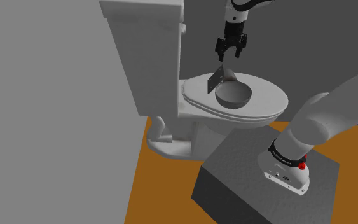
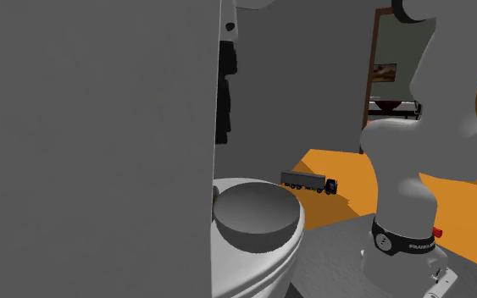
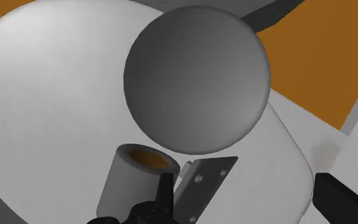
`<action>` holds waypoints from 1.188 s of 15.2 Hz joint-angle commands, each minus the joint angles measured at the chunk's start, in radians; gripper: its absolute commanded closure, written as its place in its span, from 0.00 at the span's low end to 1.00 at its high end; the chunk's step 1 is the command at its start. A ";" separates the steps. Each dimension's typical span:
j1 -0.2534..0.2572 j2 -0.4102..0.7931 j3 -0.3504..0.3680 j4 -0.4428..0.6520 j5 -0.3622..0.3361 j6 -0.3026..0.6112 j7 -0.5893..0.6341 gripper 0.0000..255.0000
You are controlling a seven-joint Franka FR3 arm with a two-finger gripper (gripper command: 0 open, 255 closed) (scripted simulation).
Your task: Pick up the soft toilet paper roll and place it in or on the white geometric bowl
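Toilet paper roll [image 3: 131, 181] is on the closed toilet lid [image 3: 44, 102], just beside the bowl [image 3: 196, 76]. The roll is pale grey with an orange-brown core, and the core opening faces up toward the wrist camera. Nothing is holding it.

The bowl is on the same lid. It is round and drawn plain grey, and it sits upright with the hollow up in the shoulder view [image 1: 233, 95] and in the second exterior view [image 2: 257, 218].

A flat grey metal plate [image 3: 204, 181] with small holes lies right next to the roll. In the shoulder view it [image 1: 216, 80] tilts at the bowl's far-left edge.

The jaws are apart, with nothing clasped. In the shoulder view they hang above the lid, over the plate and the far rim of the bowl, clear of both. In the wrist view the roll is outside the gap, next to one finger [image 3: 165, 191], and the plate edge reaches into the gap.

The toilet tank [image 1: 144, 38] is left and behind the lid. The floor [image 1: 165, 191] is orange and the stand [image 1: 241, 184] is a dark grey box near the toilet. A grey wall [image 2: 84, 127] covers the second exterior view's left. A toy truck [image 2: 309, 181] is on the floor beyond the toilet.
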 commanded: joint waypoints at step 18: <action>-0.202 0.744 -0.178 0.566 0.097 -0.118 0.122 0.00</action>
